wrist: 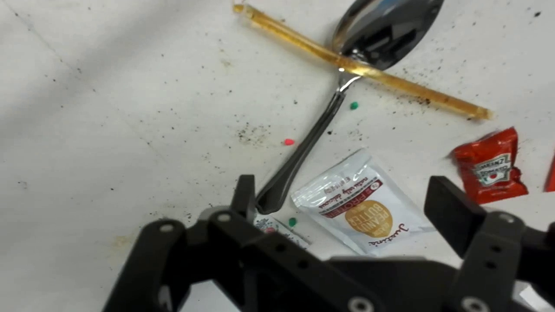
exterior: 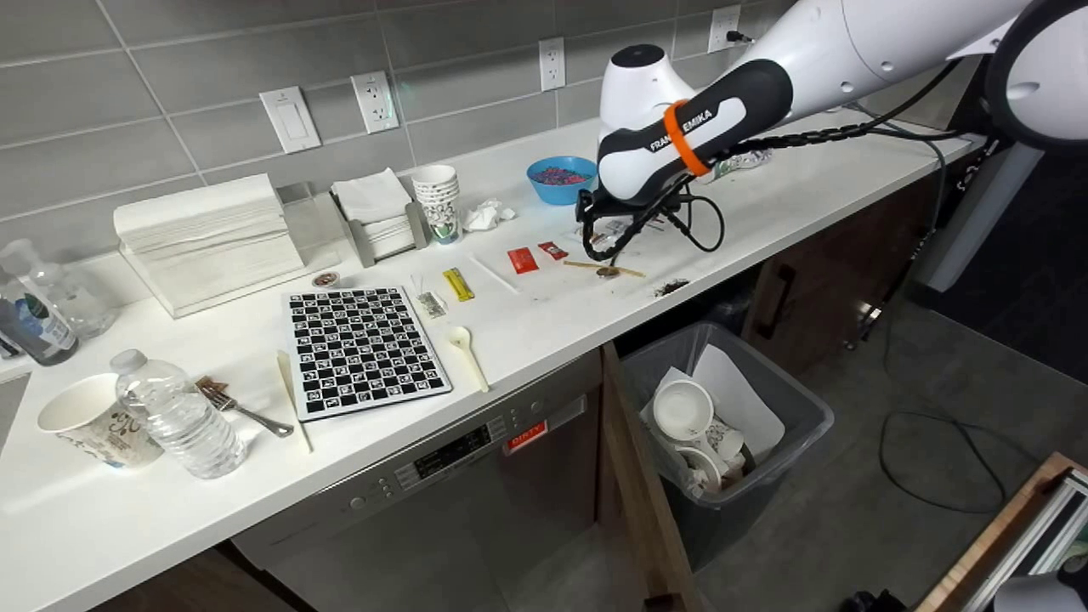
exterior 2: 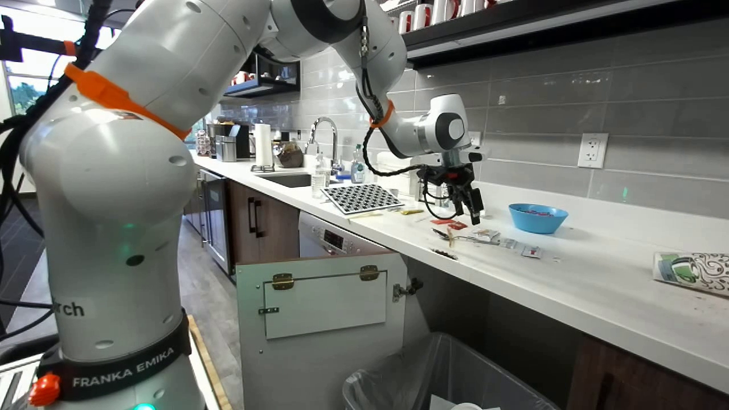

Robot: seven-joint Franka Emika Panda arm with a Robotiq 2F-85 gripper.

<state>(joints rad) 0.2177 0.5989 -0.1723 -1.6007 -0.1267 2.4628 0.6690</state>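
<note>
Peering down from the wrist view, we see the jaws spread wide above the bench (wrist: pixel 121 130), with a Justin's peanut butter packet (wrist: pixel 364 208) lying in line with the gap between them. Left of the packet lies a metal spoon (wrist: pixel 328 115), its handle end just beside the jaws' left tip as seen there, and an amber stick (wrist: pixel 368 71) crosses over its neck. A Heinz packet (wrist: pixel 490 167) lies to the right. Only this close view lets us read the packets and pick out a pink grain (wrist: pixel 288 141) and green grains (wrist: pixel 354 105) among dark specks (wrist: pixel 252 135).

In both exterior views we get a blue bowl (exterior 2: pixel 538 224) of coloured grains (exterior: pixel 561 176) toward the far side and a checkered board (exterior: pixel 365 348) well left of the jaws. In an exterior view we find white mugs (exterior 2: pixel 422 17) on a shelf (exterior 2: pixel 569 23) and a patterned paper cup (exterior 2: pixel 692 272) lying at the right. In an exterior view the arm (exterior: pixel 739 127) covers most of the jaws, yet we can look into the bin (exterior: pixel 718 523) at the near right, where white cups (exterior: pixel 682 410) lie, and see a fork (exterior: pixel 262 418) and a large paper cup (exterior: pixel 102 421) at the near left.
</note>
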